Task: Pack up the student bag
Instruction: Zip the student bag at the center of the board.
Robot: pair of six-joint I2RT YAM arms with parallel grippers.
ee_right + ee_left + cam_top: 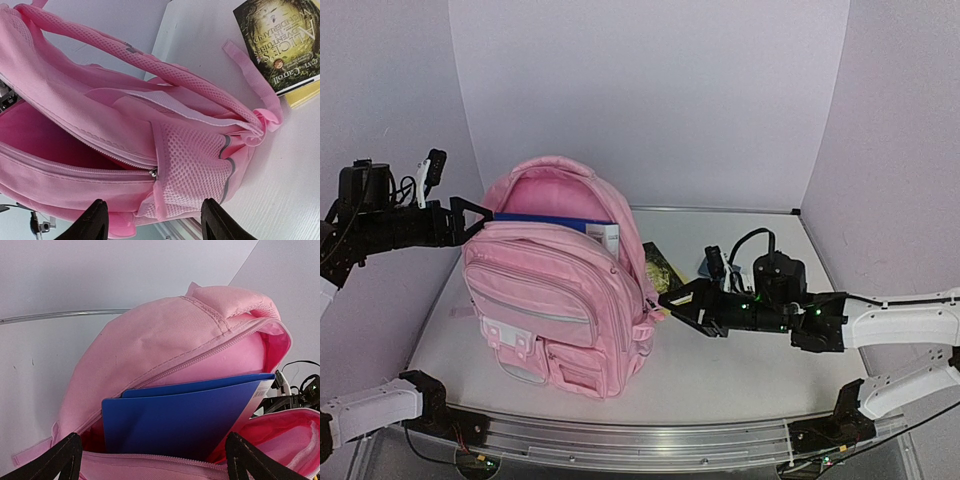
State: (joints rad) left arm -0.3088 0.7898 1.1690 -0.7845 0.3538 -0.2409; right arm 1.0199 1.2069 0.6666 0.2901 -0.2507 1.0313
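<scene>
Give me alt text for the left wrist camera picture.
An open pink fabric backpack fills the view, with a flat blue folder standing inside its main compartment. The left gripper is open, its black fingertips showing at the bottom corners.

A blue folder (180, 422) stands upright; a dark Alice paperback (281, 39) lies on a yellow book (306, 93) on the table (750, 375).

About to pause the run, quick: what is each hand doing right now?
Left hand: open, holding nothing.
Right hand: open, holding nothing.
</scene>
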